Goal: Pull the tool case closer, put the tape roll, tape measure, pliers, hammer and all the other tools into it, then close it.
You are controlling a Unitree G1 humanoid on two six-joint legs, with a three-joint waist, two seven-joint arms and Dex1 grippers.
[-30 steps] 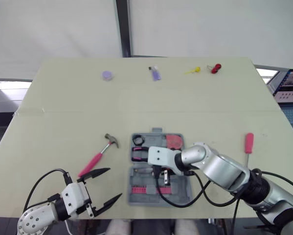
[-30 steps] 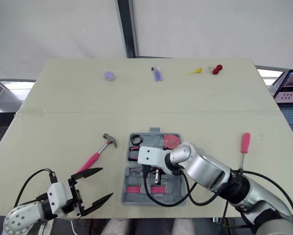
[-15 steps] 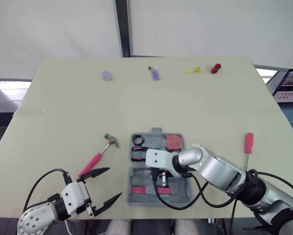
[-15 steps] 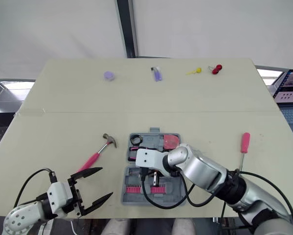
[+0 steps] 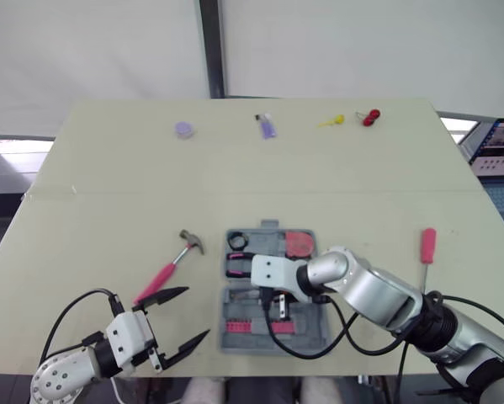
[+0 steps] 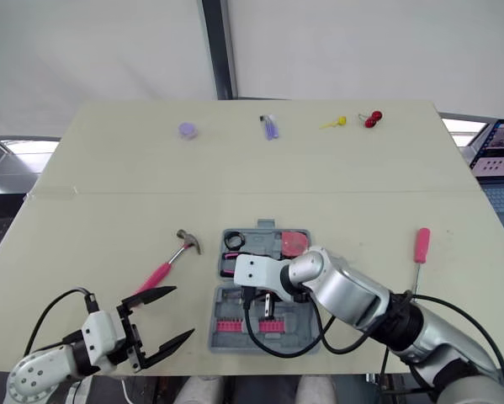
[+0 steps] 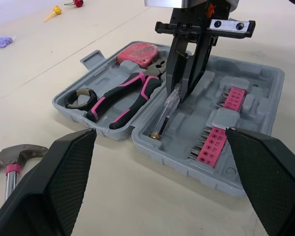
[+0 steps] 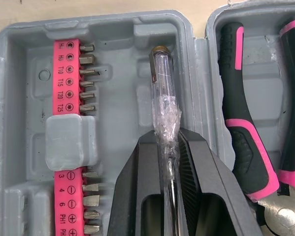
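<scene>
Screwdriver (image 8: 162,88), clear plastic, pinched in right gripper (image 8: 167,135) over moulded grey tool case (image 7: 265,78); left gripper (image 5: 196,313) agape.

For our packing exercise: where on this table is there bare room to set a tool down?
Free: the wide band of table between the far purple disc and the tool case; the patch left of the hammer. Crowded: inside the case, where the right gripper clamps a clear screwdriver beside the pliers.
</scene>
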